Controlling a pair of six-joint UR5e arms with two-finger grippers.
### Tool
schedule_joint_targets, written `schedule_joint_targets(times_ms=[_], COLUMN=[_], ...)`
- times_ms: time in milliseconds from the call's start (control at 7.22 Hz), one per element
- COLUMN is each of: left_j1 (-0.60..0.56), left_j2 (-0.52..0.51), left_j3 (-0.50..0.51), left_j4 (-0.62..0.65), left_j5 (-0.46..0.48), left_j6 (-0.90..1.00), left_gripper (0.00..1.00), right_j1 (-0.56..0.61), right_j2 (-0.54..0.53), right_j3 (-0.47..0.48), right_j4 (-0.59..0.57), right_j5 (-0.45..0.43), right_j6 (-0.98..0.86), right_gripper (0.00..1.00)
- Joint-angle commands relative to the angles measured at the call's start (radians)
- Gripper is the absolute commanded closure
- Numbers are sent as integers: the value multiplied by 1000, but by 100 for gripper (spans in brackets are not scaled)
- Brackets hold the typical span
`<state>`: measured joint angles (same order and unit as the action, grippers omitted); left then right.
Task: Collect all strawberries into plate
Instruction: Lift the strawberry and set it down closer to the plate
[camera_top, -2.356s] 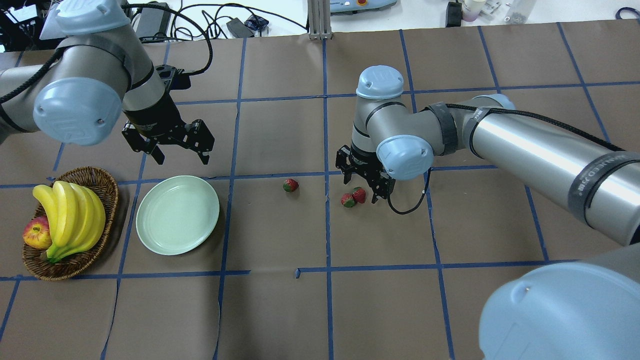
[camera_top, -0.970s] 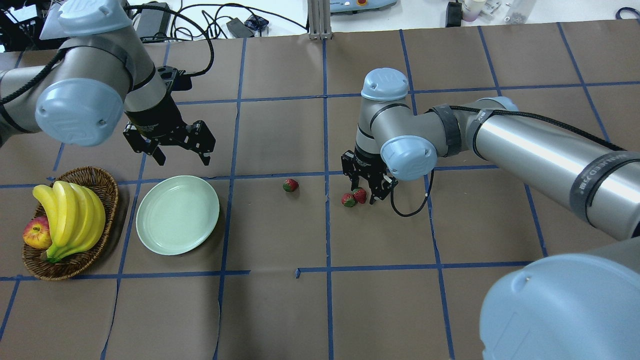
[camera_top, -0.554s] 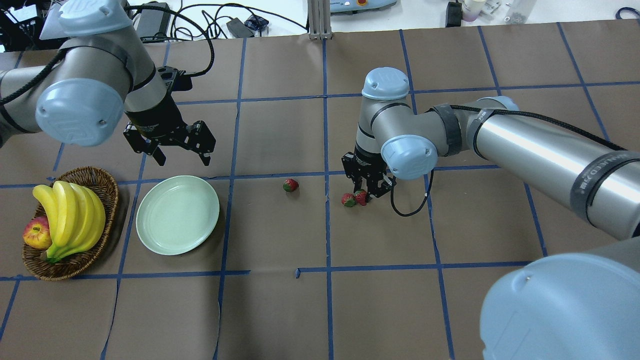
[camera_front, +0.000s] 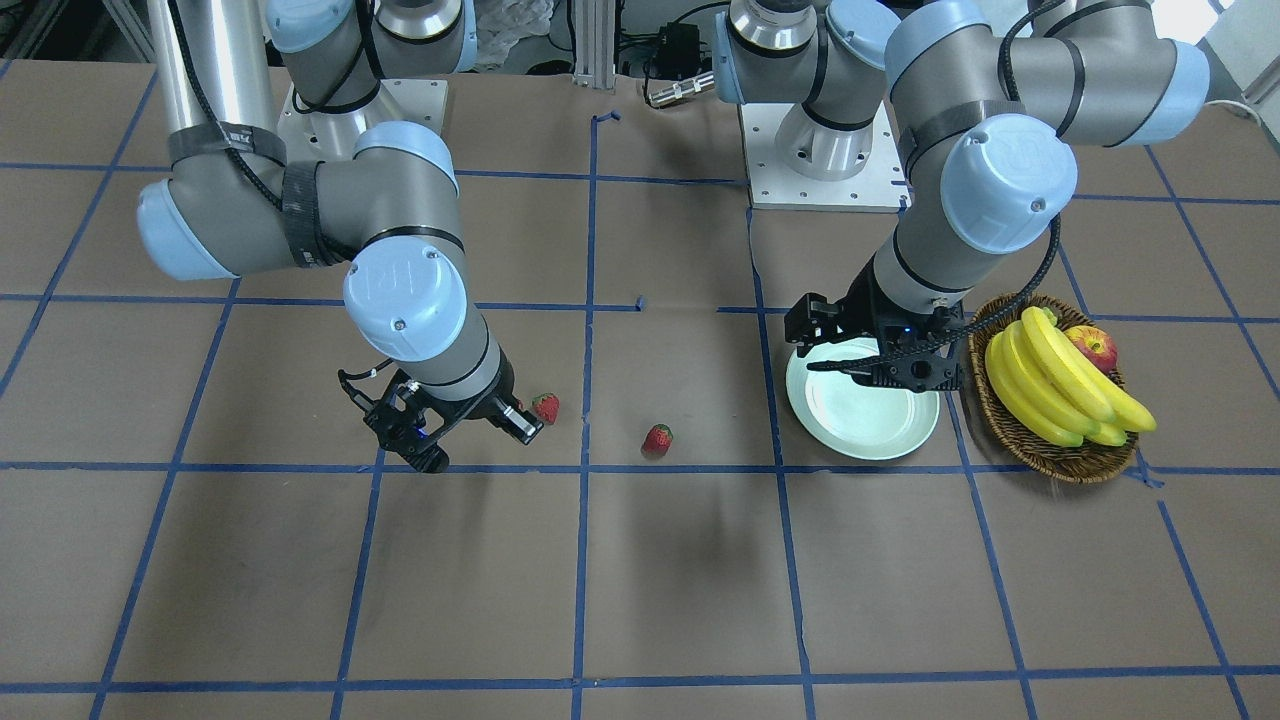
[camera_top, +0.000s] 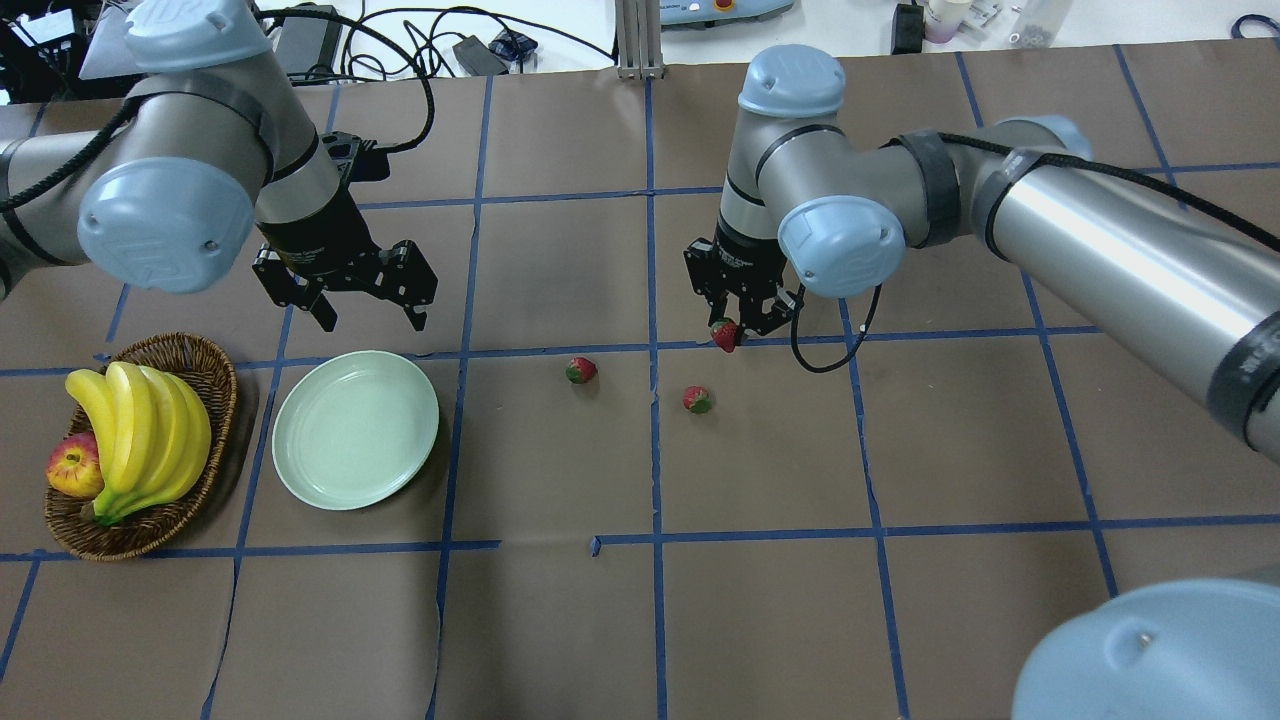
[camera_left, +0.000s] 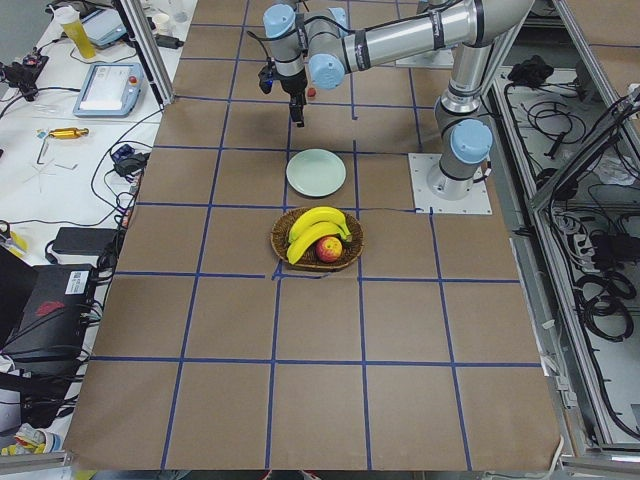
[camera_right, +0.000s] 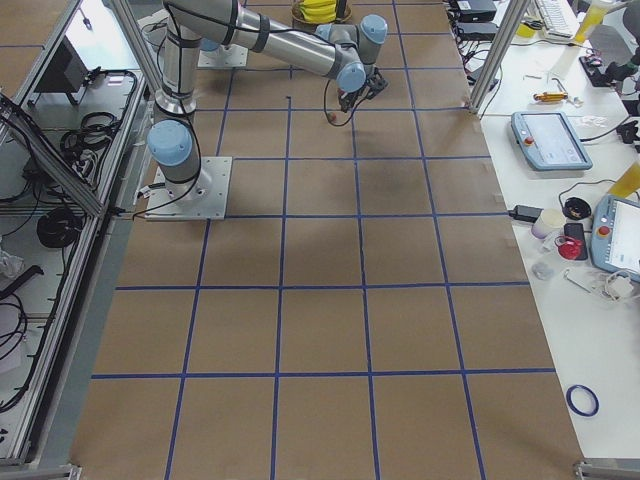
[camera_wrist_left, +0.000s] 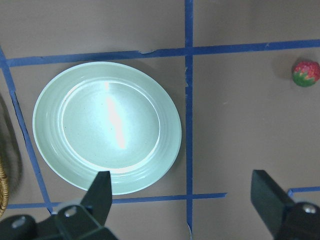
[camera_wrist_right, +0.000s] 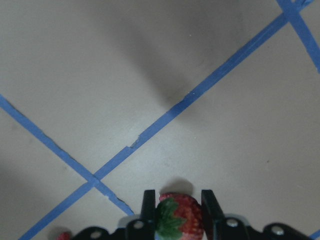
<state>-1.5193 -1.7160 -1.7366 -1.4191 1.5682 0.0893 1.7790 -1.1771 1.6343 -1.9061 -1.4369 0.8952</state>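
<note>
My right gripper (camera_top: 733, 332) is shut on a strawberry (camera_top: 725, 335) and holds it above the table; in the right wrist view the berry (camera_wrist_right: 177, 219) sits between the two fingers (camera_wrist_right: 148, 207). Two more strawberries lie on the brown paper, one in the middle (camera_top: 581, 370) and one nearer the right gripper (camera_top: 697, 400). They also show in the front view (camera_front: 657, 438) (camera_front: 545, 407). The pale green plate (camera_top: 355, 430) is bare. My left gripper (camera_top: 365, 312) is open and empty, hovering at the plate's far edge. In the left wrist view the plate (camera_wrist_left: 170, 145) lies below, with a strawberry (camera_wrist_left: 306, 73) at the right.
A wicker basket (camera_top: 215, 375) with bananas (camera_top: 140, 430) and an apple (camera_top: 72, 465) stands just left of the plate. Blue tape lines cross the brown paper. Cables and devices lie beyond the far edge.
My right gripper shut on one of the two adjacent strawberries and lifted it up and away from the other. The left arm has barely moved.
</note>
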Motion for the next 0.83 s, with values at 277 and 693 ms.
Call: schedule_joint_targets(times_ms=[277,693], left_j1=[2,2], left_j2=[-7,-17], left_j3=[-1,-1], left_j4=[0,0], left_j5=[-5,-2], left_j6=[-2,-2], left_gripper=[0,0], right_j1=[175,207], right_j2=[45,117], right_j3=[-27,-14], right_j4=[13,-45], right_j5=[19,107], right_j6=[-151,-213], right_gripper=[100,100])
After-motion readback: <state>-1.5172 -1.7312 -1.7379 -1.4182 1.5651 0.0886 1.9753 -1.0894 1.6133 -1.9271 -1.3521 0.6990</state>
